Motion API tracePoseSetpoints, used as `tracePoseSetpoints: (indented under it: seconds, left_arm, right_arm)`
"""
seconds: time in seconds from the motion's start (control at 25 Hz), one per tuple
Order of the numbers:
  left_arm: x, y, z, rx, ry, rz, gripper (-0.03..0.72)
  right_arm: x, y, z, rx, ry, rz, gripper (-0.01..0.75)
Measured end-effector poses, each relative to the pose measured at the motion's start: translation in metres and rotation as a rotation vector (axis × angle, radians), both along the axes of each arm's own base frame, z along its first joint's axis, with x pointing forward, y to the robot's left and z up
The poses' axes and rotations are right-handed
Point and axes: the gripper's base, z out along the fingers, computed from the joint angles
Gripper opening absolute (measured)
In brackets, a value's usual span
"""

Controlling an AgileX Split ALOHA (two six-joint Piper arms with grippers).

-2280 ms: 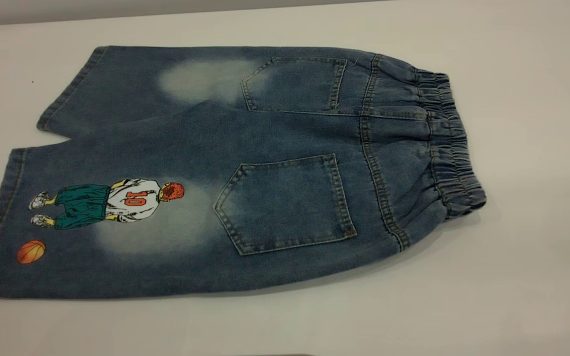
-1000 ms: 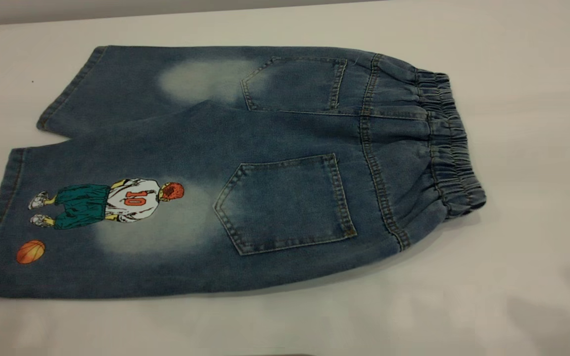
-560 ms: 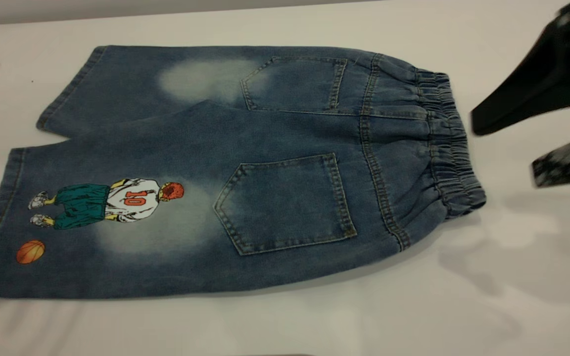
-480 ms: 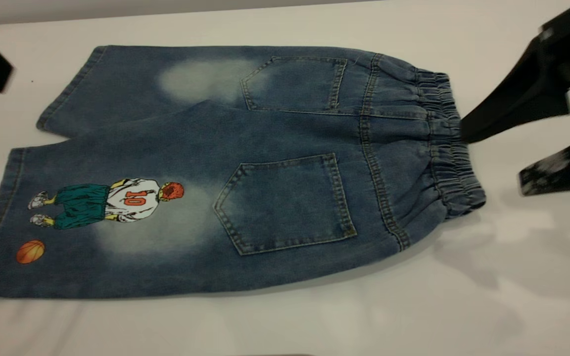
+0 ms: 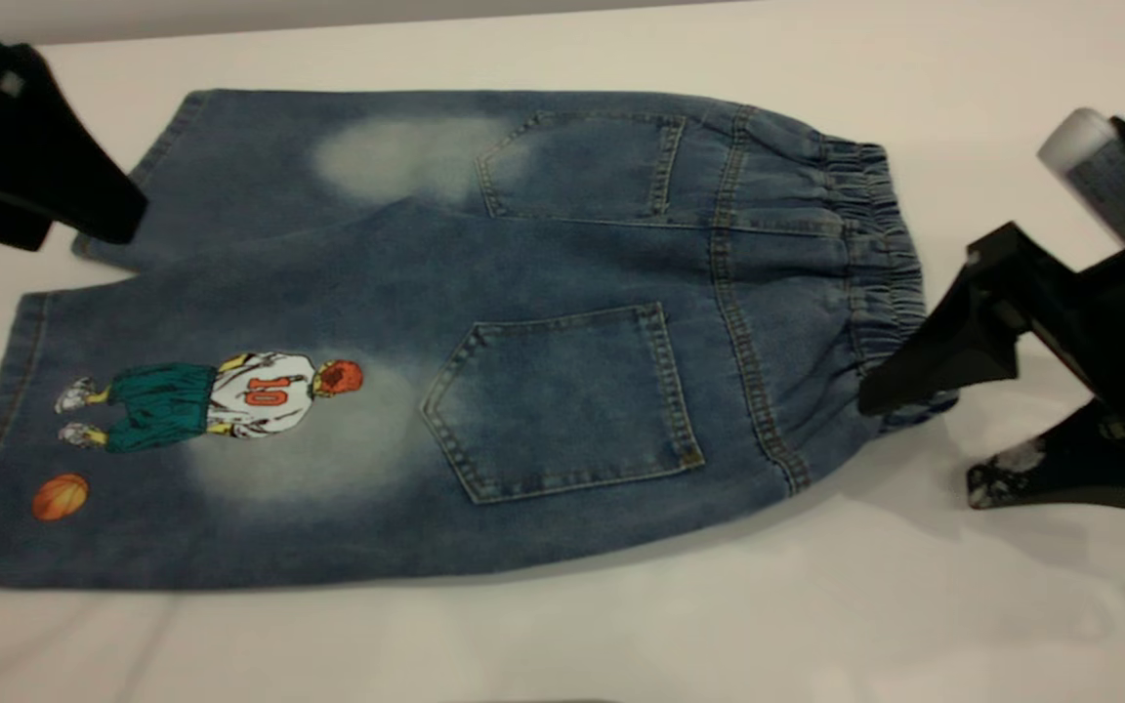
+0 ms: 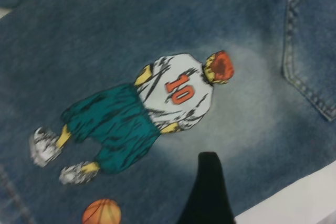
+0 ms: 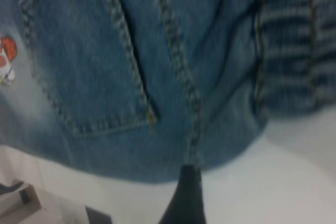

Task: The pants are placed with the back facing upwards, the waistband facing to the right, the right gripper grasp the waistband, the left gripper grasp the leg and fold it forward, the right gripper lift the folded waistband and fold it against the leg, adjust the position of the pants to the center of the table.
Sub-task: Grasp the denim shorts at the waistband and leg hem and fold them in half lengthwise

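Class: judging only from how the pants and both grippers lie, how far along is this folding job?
Done: the pants lie flat, back up, waistband rightward. In hand: the right gripper is open beside the waistband; the left gripper is above the near printed leg, gripping nothing. Left: both grasps, both folds, centring.

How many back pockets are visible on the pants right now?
2. One pocket sits on the far, plain leg beside the waistband; the other pocket is on the near leg of the pants, between the player print and the waistband. None look hidden.
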Motion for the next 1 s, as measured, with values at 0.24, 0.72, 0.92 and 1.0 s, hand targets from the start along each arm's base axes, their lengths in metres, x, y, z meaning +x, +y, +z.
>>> tracePoseSetpoints:
  seconds: [0.24,0.72,0.92,1.0]
  left_arm:
    - [-0.001,-0.023,0.000,0.015,-0.031,-0.076,0.538]
    - [-0.001,-0.030,0.000,0.024,-0.050,-0.093,0.538]
    - [-0.001,-0.029,0.000,0.028,-0.053,-0.096,0.538]
    - [-0.001,-0.028,-0.001,0.054,-0.057,-0.120,0.538]
  right_arm:
    - [0.016,0.001,-0.012,0.015,-0.006,-0.005,0.594]
    - [0.037,0.004,-0.018,0.057,-0.035,-0.020,0.584]
    - [0.037,0.004,-0.023,0.068,-0.019,-0.044,0.461]
    - [0.037,0.004,-0.024,0.059,-0.014,-0.051,0.346]
